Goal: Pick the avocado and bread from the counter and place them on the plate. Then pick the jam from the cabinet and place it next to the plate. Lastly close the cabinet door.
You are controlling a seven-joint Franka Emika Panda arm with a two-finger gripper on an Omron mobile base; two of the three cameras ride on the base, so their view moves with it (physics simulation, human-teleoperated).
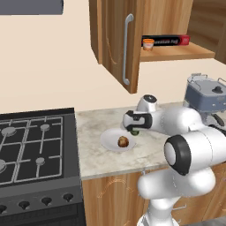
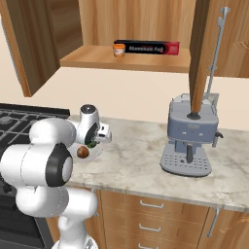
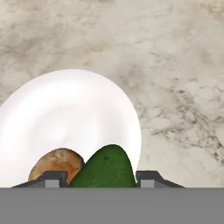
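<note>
While the gripper [image 3: 100, 179] is pinching the avocado [image 3: 104, 169] between its 2 fingertips [image 3: 51, 178], the dark green lump is hanging just above the near part of the white plate [image 3: 65, 113]. Beside it in the hand view, the bread [image 3: 54, 164] is lying on the plate as a brown roll. From the left base view, the arm is reaching over the counter [image 1: 95, 123], with the roll sitting near the plate's middle and the avocado at its rim nearest the hand. Left of the plate, the black gas stove [image 1: 31, 145] is occupying the worktop; to the right, a grey coffee machine [image 2: 190, 133] is standing well apart. Farther up, the cabinet [image 1: 114, 35] is hanging with its door open, and the jam [image 2: 118, 50] is resting on the inner shelf, beside a long black-and-red box [image 2: 151, 47].
</note>
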